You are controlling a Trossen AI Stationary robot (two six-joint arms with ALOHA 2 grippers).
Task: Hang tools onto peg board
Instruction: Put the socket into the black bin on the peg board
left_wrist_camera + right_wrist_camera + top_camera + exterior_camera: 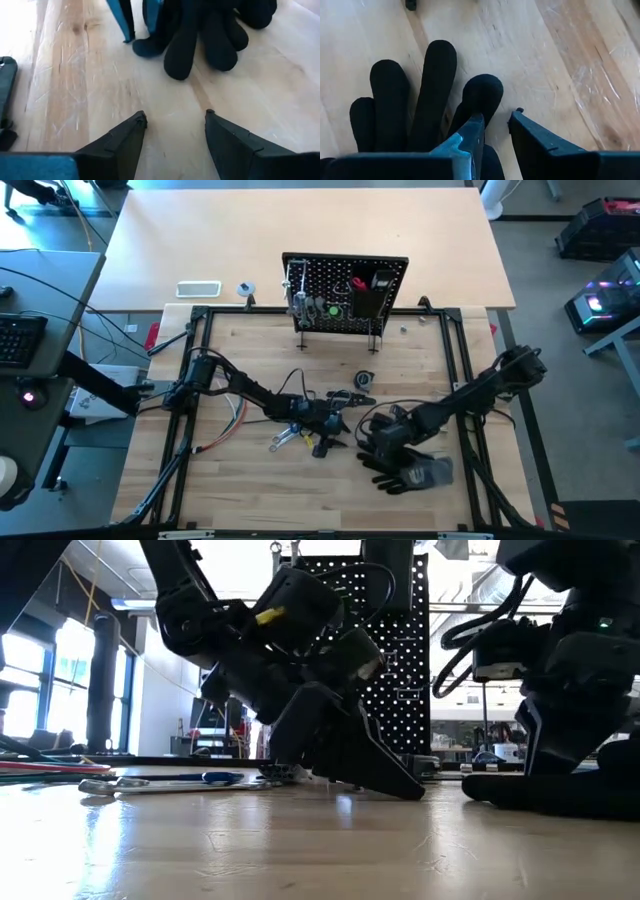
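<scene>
The black peg board (345, 292) stands upright at the table's far middle, with silver, green and red tools hung on it and a black bin (378, 292) on its front. A silver wrench (284, 440) and a blue-handled tool (215, 778) lie flat on the table. My left gripper (338, 426) (175, 120) is open, low over bare wood just right of them, its fingers slanting down. My right gripper (376, 436) (496, 120) is open by a narrow gap at the black gloves' (405, 465) fingertips. My right gripper comes from above, slanting. One finger (470, 135) stands over the tip of one glove finger (482, 92), and the other finger stands over bare wood. I cannot tell whether it touches the glove. The glove lies flat on the table.
A bundle of coloured wires (225, 428) lies at the left of the work area. A small dark round object (363, 380) sits in front of the peg board. A black metal frame (200, 315) borders the table top. Bare wood lies near the front edge.
</scene>
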